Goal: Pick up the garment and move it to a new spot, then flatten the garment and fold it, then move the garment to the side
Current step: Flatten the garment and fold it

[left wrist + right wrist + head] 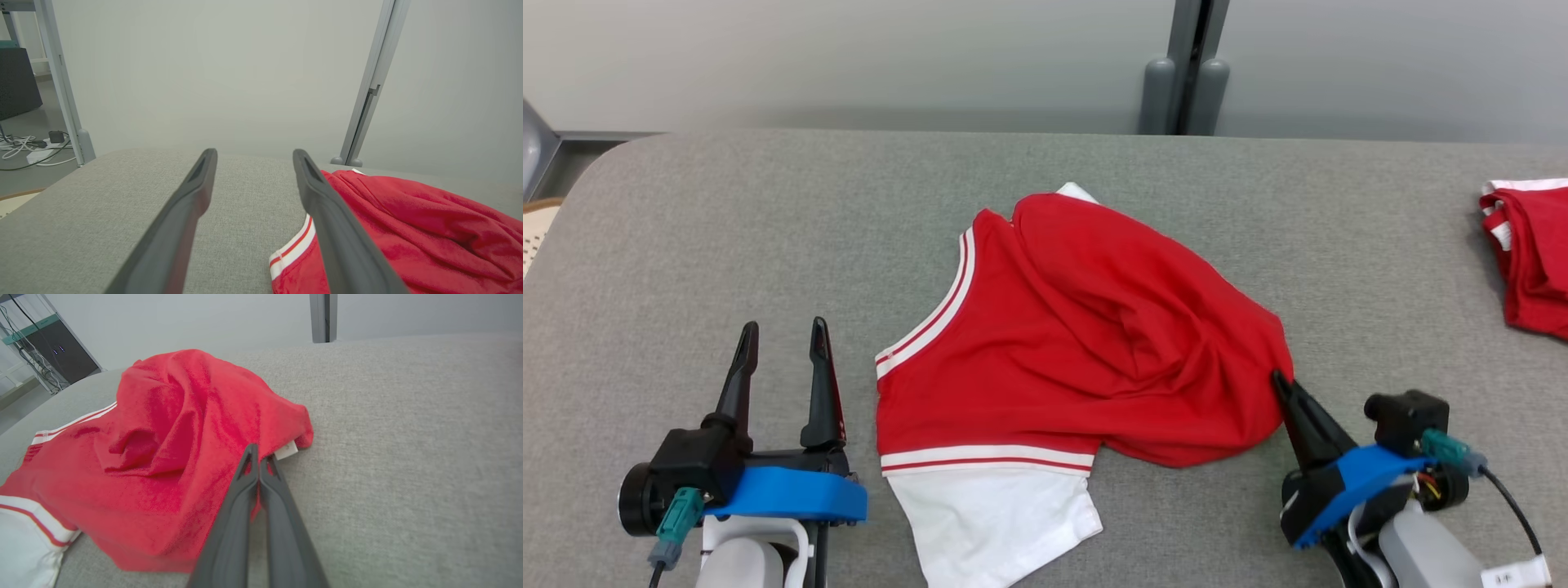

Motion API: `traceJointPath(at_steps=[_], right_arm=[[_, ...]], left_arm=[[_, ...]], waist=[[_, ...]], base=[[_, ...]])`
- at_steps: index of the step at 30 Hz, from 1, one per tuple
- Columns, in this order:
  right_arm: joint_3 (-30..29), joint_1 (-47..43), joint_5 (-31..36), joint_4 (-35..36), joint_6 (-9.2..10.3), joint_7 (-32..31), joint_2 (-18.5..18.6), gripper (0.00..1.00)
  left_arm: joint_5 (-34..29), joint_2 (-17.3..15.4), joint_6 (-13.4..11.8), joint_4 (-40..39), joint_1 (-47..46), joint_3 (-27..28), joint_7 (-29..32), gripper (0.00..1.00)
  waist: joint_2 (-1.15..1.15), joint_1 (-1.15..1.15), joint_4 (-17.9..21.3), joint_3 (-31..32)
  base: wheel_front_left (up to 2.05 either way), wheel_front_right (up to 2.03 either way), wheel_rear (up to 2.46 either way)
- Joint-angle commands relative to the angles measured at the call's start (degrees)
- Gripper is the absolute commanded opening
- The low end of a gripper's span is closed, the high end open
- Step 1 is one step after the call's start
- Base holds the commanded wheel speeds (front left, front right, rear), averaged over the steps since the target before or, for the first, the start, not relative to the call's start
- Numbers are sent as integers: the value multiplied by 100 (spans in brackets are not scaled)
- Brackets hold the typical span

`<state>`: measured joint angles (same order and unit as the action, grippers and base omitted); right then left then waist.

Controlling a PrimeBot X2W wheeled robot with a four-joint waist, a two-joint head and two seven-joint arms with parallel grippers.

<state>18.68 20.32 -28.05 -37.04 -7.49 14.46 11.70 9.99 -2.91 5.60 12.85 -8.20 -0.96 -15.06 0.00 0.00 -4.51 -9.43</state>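
The garment point(1062, 343) is soft red cloth with a faintly fuzzy, matt nap; its trim point(988, 459) is white ribbed knit. The table point(686, 245) has coarse, matt grey woven fabric. The left gripper point(784, 325) has smooth matt dark plastic fingers point(175, 228) on a blue plastic mount point(784, 494).

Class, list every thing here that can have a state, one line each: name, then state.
garment, crumpled, not yet flattened, lying on the table
left gripper, fingers apart, holding nothing, beside the garment
right gripper, fingers shut on the garment's right edge
second red garment, folded at the table's right edge
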Motion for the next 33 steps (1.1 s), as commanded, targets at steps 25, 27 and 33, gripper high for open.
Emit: traceJointPath(at_steps=[25, 27, 33], right_arm=[[-1110, -3468, 1248, 5232, -1, -3521, -274, 100], [-1183, -3457, 1235, 5305, -1, -3546, -286, 100], [-1500, -2973, 1262, 5504, -1, -3191, -186, 100]], left_arm=[[-33, 3, 32, -41, 65, 73, -14, 100], [-35, 3, 43, -33, 57, 77, -14, 100], [-58, 3, 55, -48, 99, 140, -14, 100]], waist=[[0, 0, 488, 35], [0, 0, 473, 39], [0, 0, 459, 44]], base=[[0, 0, 0], [0, 0, 0], [0, 0, 0]])
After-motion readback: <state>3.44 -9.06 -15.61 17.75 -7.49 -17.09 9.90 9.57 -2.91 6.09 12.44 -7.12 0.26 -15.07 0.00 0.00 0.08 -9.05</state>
